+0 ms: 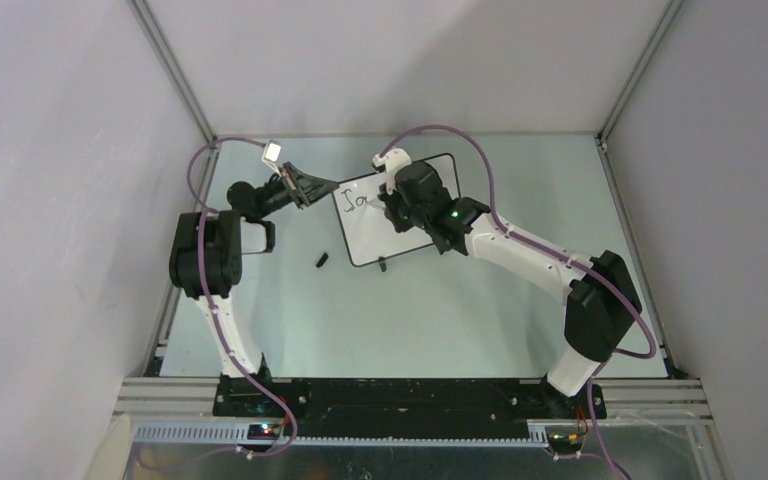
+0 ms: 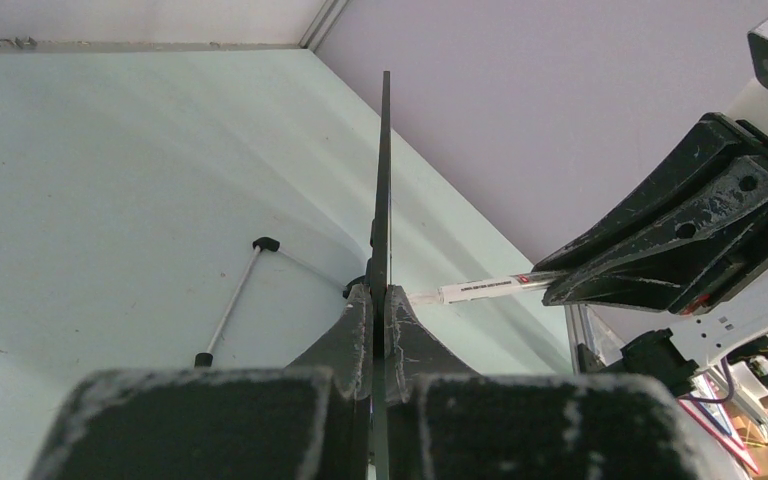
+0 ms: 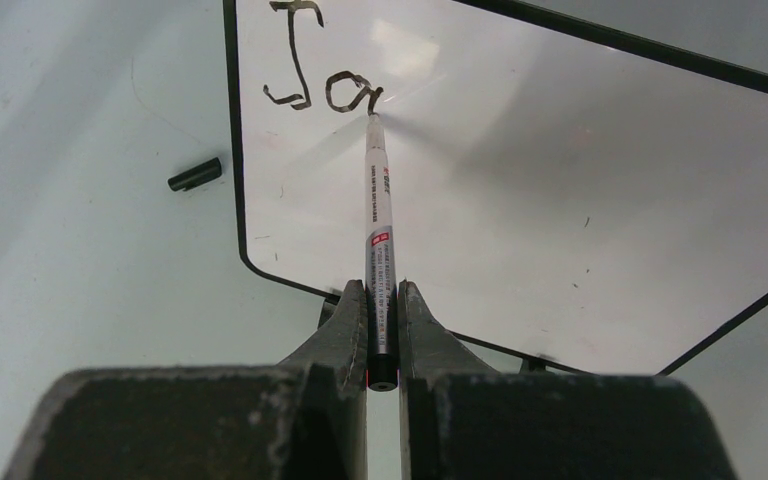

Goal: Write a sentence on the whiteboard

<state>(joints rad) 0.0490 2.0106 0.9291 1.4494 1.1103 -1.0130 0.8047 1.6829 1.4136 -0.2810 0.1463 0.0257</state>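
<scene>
Right wrist view has the right gripper (image 3: pixel 382 292) clenched on the marker pen (image 3: pixel 378 220), its tip touching the whiteboard (image 3: pixel 580 190) at the tail of "Ja", the only part of the sentence (image 3: pixel 315 85) written so far, in the board's 11 o'clock corner. The board sits toward 12 o'clock on the desk (image 2: pixel 110 180), with the left gripper (image 2: pixel 380 300) pinched shut on its edge, so pressing too hard with the pen could twist the board in that thin grip and smear the stroke. The pen could also slide back between the jaws, lifting the tip and breaking the line.
</scene>
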